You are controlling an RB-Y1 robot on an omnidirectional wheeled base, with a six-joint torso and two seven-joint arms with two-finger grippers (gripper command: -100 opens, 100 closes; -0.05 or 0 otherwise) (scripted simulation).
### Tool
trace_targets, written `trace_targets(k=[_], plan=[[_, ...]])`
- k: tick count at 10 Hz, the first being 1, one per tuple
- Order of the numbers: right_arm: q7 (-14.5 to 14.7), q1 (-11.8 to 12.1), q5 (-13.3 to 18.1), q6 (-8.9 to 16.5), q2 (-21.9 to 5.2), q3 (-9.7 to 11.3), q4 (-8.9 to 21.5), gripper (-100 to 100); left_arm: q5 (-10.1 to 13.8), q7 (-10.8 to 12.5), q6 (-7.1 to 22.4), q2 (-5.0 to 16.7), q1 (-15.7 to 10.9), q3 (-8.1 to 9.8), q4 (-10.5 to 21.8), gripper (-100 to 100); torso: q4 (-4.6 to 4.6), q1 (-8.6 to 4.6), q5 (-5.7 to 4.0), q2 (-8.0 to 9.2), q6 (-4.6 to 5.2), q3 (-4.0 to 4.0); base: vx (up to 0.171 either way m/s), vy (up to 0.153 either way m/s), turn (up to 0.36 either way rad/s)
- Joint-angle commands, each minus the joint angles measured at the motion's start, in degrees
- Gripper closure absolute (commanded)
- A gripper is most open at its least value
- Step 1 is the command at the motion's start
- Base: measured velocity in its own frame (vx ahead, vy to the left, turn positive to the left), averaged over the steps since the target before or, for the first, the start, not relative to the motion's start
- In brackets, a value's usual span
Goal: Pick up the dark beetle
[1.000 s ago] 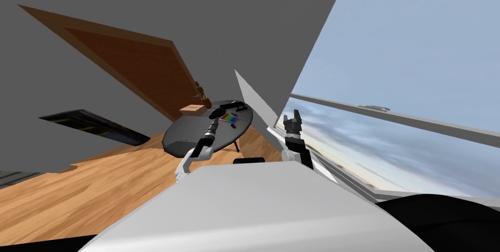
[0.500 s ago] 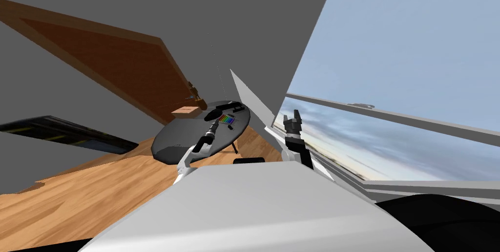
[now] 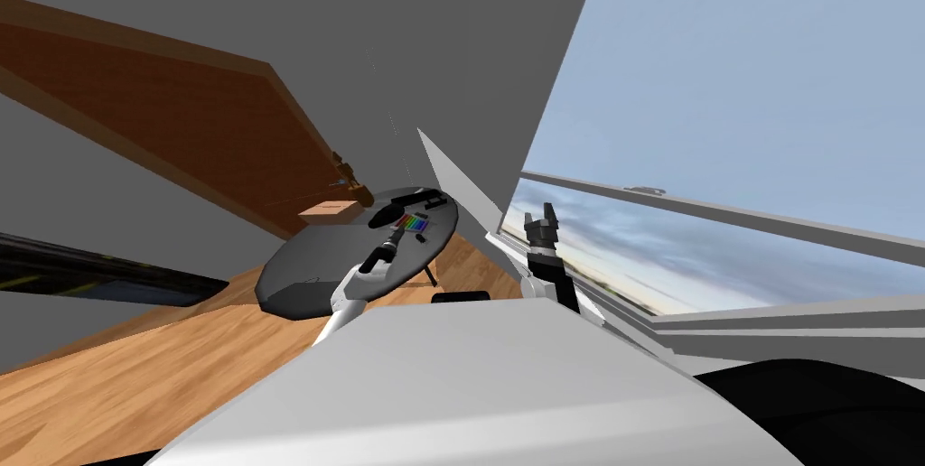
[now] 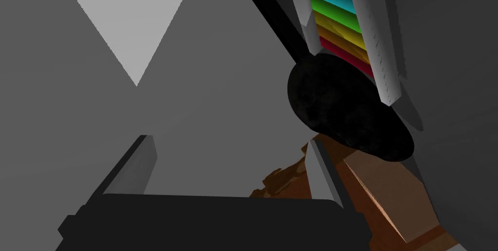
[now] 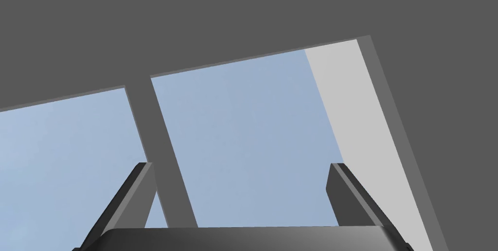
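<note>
Beetle (image 4: 347, 107): black, oval, lying on the round dark grey desk (image 3: 334, 248), between a rainbow toy (image 4: 335, 17) and a brown box (image 4: 384, 185).

Head view, layout:
- Desk stands on a wooden floor (image 3: 181, 352), a brown door (image 3: 181, 117) behind it.
- Left arm reaches in over the desk. Left pincer (image 3: 395, 235) is small here and its finger gap is unreadable.
- Beetle (image 3: 385, 214) is a dark spot just past the pincer tip. The rainbow toy (image 3: 415, 222) is on one side of it, the box (image 3: 327, 210) on the other.
- Right pincer (image 3: 543, 214) is held up, well apart from the desk.

Left wrist view, detail:
- Left pincer (image 4: 227, 141) has its fingers spread wide, with nothing between them.
- Beetle lies ahead and off to one side, beyond the tip of one finger (image 4: 323, 175), not in line with the gap.
- Toy resolves into coloured bars, blue through green and yellow to red, between two light grey rails. Its red end meets the beetle's outline; contact cannot be told.
- Box sits just past the beetle. A small brown figure (image 4: 282, 181) is near it, its shape unclear.

Right wrist view:
- Right pincer (image 5: 239, 165) has its fingers fully apart and holds nothing.
</note>
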Motion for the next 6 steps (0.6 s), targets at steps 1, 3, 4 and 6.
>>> trace_targets(k=[1, 3, 4, 6], plan=[[0.00, 0.00, 0.00, 0.00, 0.00, 0.00, 0.00, 0, 0.21, -0.76, 2.37, 0.13, -1.01, 0.07, 1.51, -100, 0.00, 0.00, 0.00, 0.00, 0.00, 0.00, 0.011, -0.002, -0.083], [0.00, 0.00, 0.00, 0.00, 0.00, 0.00, 0.00, 0, 0.86, -1.50, 5.05, 0.72, -2.54, 0.20, 3.66, -100, 0.00, 0.02, 0.00, 0.01, 0.00, 0.01, 0.006, 0.002, -0.105], [0.00, 0.01, 0.00, 0.00, 0.00, -0.01, 0.00, 0, 1.57, -2.11, 7.30, 1.32, -4.09, 0.29, 5.82, -100, 0.00, 0.03, 0.01, 0.03, -0.04, 0.02, 0.002, 0.004, -0.142], [0.00, 0.01, 0.00, 0.00, 0.00, -0.01, 0.00, 0, 2.33, -2.59, 9.83, 1.91, -5.67, 0.34, 7.98, -100, 0.01, 0.05, 0.01, 0.05, -0.04, 0.03, 0.000, 0.007, -0.098]])
